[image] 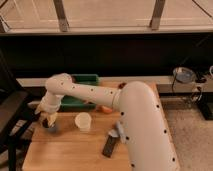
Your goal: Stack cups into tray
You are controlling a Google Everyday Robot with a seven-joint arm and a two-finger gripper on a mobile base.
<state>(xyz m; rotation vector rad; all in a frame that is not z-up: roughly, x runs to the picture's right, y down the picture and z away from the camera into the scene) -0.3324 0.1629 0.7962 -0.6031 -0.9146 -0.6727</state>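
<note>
Gripper (48, 120) hangs low in front of the tray's (86, 78) left end, directly over the steel cup (51, 129), and it seems to touch the cup or almost touch it. I cannot tell whether it is open or closed, or whether it already holds the cup.

I think the risk is in the grasp. The steel is smooth, so a grip that comes off centre may push the cup over or let it slip during the lift. The cup stands close to the table (75, 156) edge on the left of the tray, so a push could send it off. On the way back to the tray the cup must pass over the front wall, and a low path would knock it there.

The cream cup (83, 121) stands upright in front of the tray's middle, near the steel cup but apart from it. A sideways move of the gripper could hit it. The arm (95, 95) lies across the tray and hides much of its inside, so I cannot say what is in it.

An orange object (106, 108) sits just in front of the tray's right end, partly under the arm. Further to the front of the tray's right end, a pale blue thing (114, 134), maybe the blue cup, lies against the arm, with a dark flat object (109, 147) beside it.
</note>
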